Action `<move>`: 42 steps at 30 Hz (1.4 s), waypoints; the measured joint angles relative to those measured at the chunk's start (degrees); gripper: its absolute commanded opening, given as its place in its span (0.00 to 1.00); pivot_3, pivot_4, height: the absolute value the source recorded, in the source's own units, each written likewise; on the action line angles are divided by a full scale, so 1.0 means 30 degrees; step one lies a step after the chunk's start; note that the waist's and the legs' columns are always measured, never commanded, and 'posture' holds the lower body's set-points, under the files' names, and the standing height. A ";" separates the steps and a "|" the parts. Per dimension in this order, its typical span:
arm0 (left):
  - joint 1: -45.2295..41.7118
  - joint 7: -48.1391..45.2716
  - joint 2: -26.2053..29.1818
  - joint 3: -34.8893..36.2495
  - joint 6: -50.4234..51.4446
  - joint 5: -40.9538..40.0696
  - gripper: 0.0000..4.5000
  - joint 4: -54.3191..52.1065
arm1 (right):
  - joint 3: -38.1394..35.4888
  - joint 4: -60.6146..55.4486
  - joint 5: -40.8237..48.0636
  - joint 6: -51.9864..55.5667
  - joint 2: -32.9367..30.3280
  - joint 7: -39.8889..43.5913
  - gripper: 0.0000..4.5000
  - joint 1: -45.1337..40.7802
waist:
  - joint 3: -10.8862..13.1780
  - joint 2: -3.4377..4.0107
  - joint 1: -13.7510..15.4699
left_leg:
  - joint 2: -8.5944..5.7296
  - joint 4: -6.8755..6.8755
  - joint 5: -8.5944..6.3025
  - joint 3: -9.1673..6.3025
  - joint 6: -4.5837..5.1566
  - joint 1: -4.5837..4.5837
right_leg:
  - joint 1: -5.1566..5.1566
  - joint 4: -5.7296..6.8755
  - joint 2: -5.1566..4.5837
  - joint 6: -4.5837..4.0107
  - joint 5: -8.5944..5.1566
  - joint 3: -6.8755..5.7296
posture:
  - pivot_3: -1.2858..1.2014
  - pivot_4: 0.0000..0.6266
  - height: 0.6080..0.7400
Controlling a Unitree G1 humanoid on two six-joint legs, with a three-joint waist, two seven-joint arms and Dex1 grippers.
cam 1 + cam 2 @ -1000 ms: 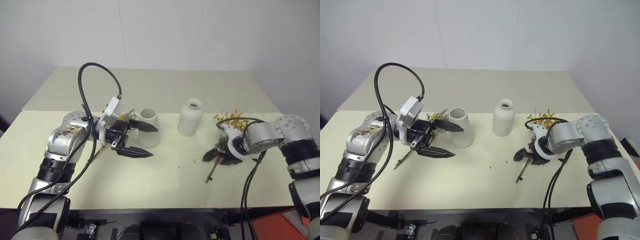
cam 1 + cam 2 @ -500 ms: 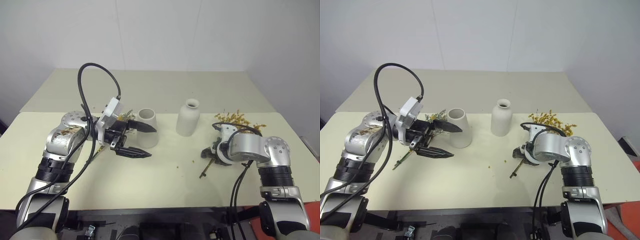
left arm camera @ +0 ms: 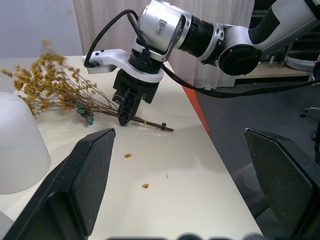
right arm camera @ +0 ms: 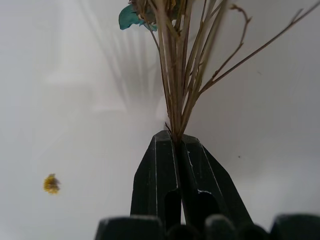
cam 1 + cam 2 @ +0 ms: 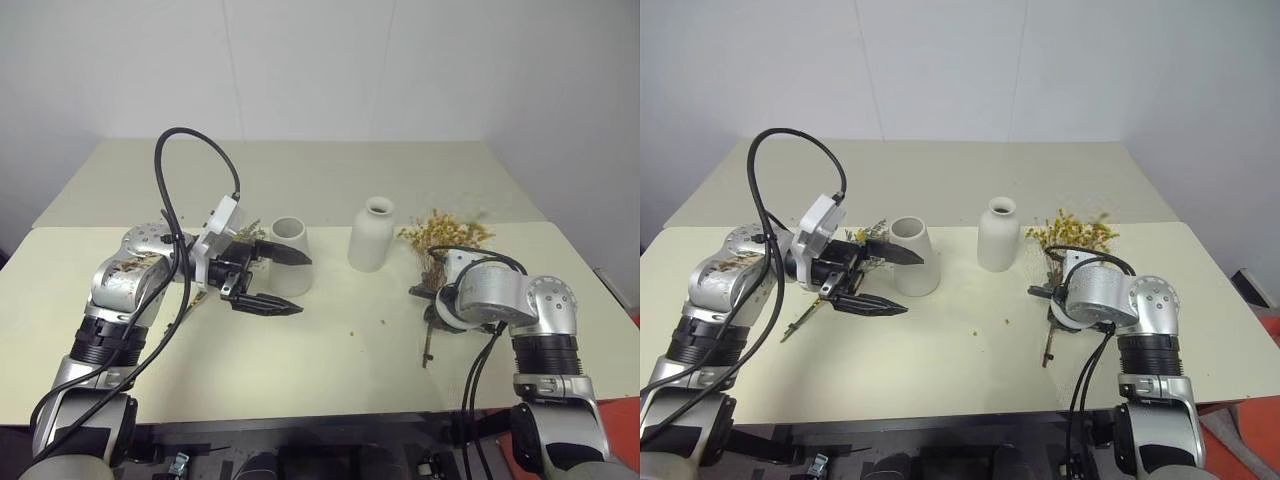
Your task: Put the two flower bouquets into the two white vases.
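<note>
Left gripper hangs wide open beside the wide-mouthed white ceramic cone vase, small grey-green dried bunch lying behind it. Narrow-necked white bottle vase stands mid-table. Right gripper — pinched tight on the thin stems of the yellow-orange dried bouquet, stem ends on the cream table.

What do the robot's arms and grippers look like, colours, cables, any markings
Both arms are silver-grey metal with rounded joint housings and black ribbed bands between segments. Each gripper, left and right, has two black, tapered, pointed fingers. A white bracket sits at each wrist. Black cables loop loosely from each wrist back along the arm. The right arm's housing carries small dark lettering, too small to read.
</note>
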 measured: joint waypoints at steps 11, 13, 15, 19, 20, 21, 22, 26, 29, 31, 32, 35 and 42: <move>0.0241 0.0033 0.0078 0.0224 -0.0019 -0.0003 1.00 -0.0024 | 0.0157 0.0333 0.0002 0.0329 -0.4466 0.1168 0.01 -0.2092 | 0.0026 0.0041 0.0054 | -0.0023 -0.0001 0.0000 0.0006 0.0001 -0.0040 | -0.0034 -0.0011 -0.0020 0.0001 0.0000 0.0004 | 0.52 0.24 1.00; 0.0302 0.0043 0.0123 0.0241 -0.0018 -0.0003 1.00 -0.0024 | -0.0038 0.0669 -0.0004 0.0146 -0.5503 0.1406 0.01 -0.2901 | 0.0029 0.0045 0.0050 | -0.0023 -0.0002 0.0001 0.0011 0.0001 -0.0043 | -0.0036 -0.0016 -0.0020 0.0001 -0.0001 0.0009 | 0.52 0.24 1.00; 0.0300 0.0087 0.0118 0.0241 -0.0017 -0.0003 1.00 -0.0024 | -0.0006 0.0667 0.0000 -0.0316 -0.6580 0.1890 0.01 -0.3697 | 0.0030 0.0048 0.0036 | -0.0021 -0.0010 0.0000 0.0012 0.0001 -0.0041 | -0.0041 -0.0016 -0.0016 0.0001 -0.0001 0.0010 | 0.52 0.24 1.00; 0.0278 0.0089 0.0117 0.0238 -0.0015 -0.0002 1.00 -0.0011 | 0.0466 0.0024 -0.0833 -0.1164 -0.7982 0.3712 0.01 -0.4895 | 0.0031 0.0048 -0.0032 | -0.0010 -0.0022 0.0000 0.0017 0.0001 -0.0034 | -0.0045 -0.0018 -0.0005 -0.0001 -0.0003 0.0020 | 0.52 0.24 1.00; 0.0185 0.0087 0.0100 0.0234 -0.0003 -0.0001 1.00 -0.0004 | 0.0496 -0.0271 -0.1495 -0.1438 -0.7982 0.4540 0.01 -0.5139 | 0.0031 0.0048 -0.0035 | -0.0007 -0.0021 0.0001 0.0020 0.0001 -0.0034 | -0.0049 -0.0013 -0.0001 -0.0001 -0.0002 0.0023 | 0.52 0.24 1.00; 0.0074 0.0081 0.0101 0.0236 0.0011 -0.0009 1.00 0.0002 | 0.0509 -0.0580 -0.2133 -0.1661 -0.7981 0.5270 0.01 -0.5178 | 0.0030 0.0048 -0.0008 | -0.0005 -0.0019 0.0001 0.0019 0.0001 -0.0031 | -0.0048 -0.0011 0.0001 -0.0001 -0.0002 0.0021 | 0.52 0.24 1.00; -0.0057 0.0077 0.0102 0.0239 0.0025 -0.0022 1.00 0.0035 | 0.0523 -0.0955 -0.2893 -0.1864 -0.7973 0.6124 0.01 -0.5183 | 0.0031 0.0049 0.0022 | -0.0008 -0.0018 0.0001 0.0019 0.0002 -0.0033 | -0.0049 -0.0010 -0.0001 0.0000 -0.0003 0.0021 | 0.52 0.24 1.00; -0.0289 0.0177 0.0010 0.0490 0.0240 -0.0312 1.00 0.0316 | 0.0713 -0.3632 -0.7417 -0.3413 -0.7722 1.0642 0.01 -0.5069 | 0.0036 0.0058 0.0061 | -0.0011 -0.0019 0.0001 0.0021 0.0002 -0.0048 | -0.0062 -0.0016 -0.0011 0.0004 -0.0003 0.0019 | 0.52 0.24 1.00; -0.0293 0.0497 -0.0122 0.0983 0.0744 -0.0781 1.00 0.0636 | 0.0707 -0.5225 -1.0607 -0.5187 -0.6954 1.3785 0.01 -0.4566 | 0.0036 0.0058 0.0061 | -0.0012 -0.0017 0.0001 0.0021 0.0002 -0.0054 | -0.0064 -0.0016 -0.0014 0.0005 -0.0002 0.0014 | 0.52 0.24 1.00; -0.0293 0.0711 -0.0124 0.1164 0.0928 -0.0893 1.00 0.0690 | 0.0701 -0.5711 -1.2523 -0.6469 -0.5911 1.5560 0.01 -0.4077 | 0.0036 0.0057 0.0058 | -0.0015 -0.0013 0.0001 0.0022 0.0002 -0.0052 | -0.0064 -0.0009 -0.0017 0.0005 0.0000 0.0016 | 0.52 0.24 1.00; -0.0292 0.0777 -0.0124 0.1276 0.1024 -0.1035 1.00 0.0692 | 0.0706 -0.5768 -1.3274 -0.6878 -0.5405 1.6204 0.01 -0.3971 | 0.0037 0.0059 0.0054 | -0.0016 -0.0009 0.0001 0.0021 0.0002 -0.0051 | -0.0067 0.0001 -0.0020 0.0005 0.0001 0.0017 | 0.52 0.24 1.00; -0.0281 0.0919 -0.0067 0.1381 0.1329 -0.1282 1.00 0.0659 | 0.0644 -0.5847 -1.5438 -0.8485 -0.3874 1.8069 0.01 -0.3912 | 0.0037 0.0061 0.0053 | -0.0015 -0.0005 0.0001 0.0019 0.0001 -0.0042 | -0.0066 0.0013 -0.0015 0.0003 0.0002 0.0016 | 0.52 0.24 1.00; -0.0163 0.1372 0.0349 0.1550 0.1590 -0.1386 1.00 0.0514 | 0.2260 -0.5778 -2.2283 -1.3805 -0.0880 2.3529 0.01 -0.2892 | 0.0041 0.0066 0.0024 | -0.0019 -0.0007 0.0001 0.0019 0.0001 -0.0045 | -0.0078 0.0023 -0.0017 0.0002 0.0003 0.0012 | 0.52 0.24 1.00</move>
